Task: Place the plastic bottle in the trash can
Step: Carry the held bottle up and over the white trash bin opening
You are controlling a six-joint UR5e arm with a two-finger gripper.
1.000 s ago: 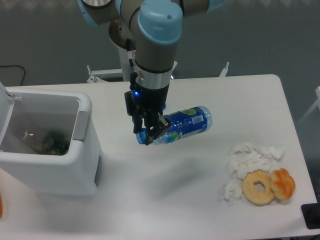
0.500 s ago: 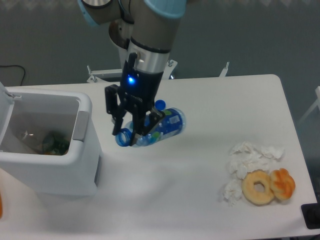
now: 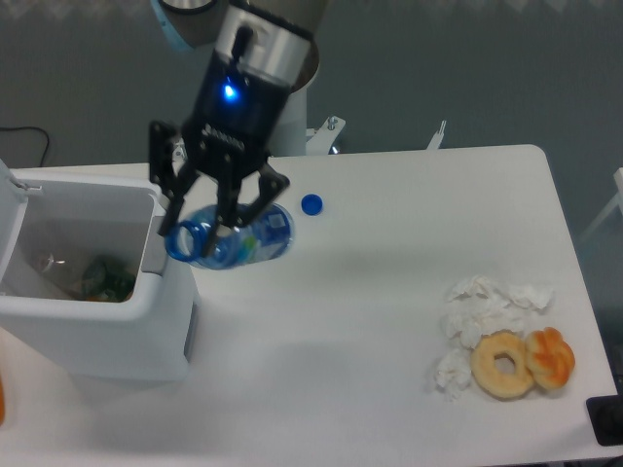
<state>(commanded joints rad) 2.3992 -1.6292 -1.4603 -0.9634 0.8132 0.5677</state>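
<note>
White tabletop [image 3: 389, 321] fills most of the view, with a dark grey wall behind it at 12 o'clock.

At 9 o'clock stands the bin [image 3: 107, 321], a white boxy can with rounded corners, its lid [image 3: 12, 209] swung up and back at the far left. The bin is open, and inside it lies some rubbish: a dark green shape and a bit of orange near the bottom, with something pale and clear beside them. What those pieces are cannot be told.

The bottle [image 3: 234, 236] hangs in the air just at the bin's right rim, at about 10 o'clock from the tabletop's middle. It lies roughly on its side, neck end toward the bin, with a blue ring at the mouth facing the camera. Its body is clear plastic with a blue label carrying green and white marks. It looks a little crumpled, though motion blur makes this hard to judge.

The tool [image 3: 219, 209] is clamped on the bottle from above, its dark fingers [image 3: 180, 199] gripping near the neck end. A blue light glows on the tool's body above.

A small round blue cap [image 3: 311, 204] lies on the tabletop just at 3 o'clock of the bottle, apart from it.

At 4 o'clock lie crumpled white tissues [image 3: 487, 306], and touching them a pale doughnut [image 3: 503, 365] with an orange pastry [image 3: 551, 357] against its right side.
</note>
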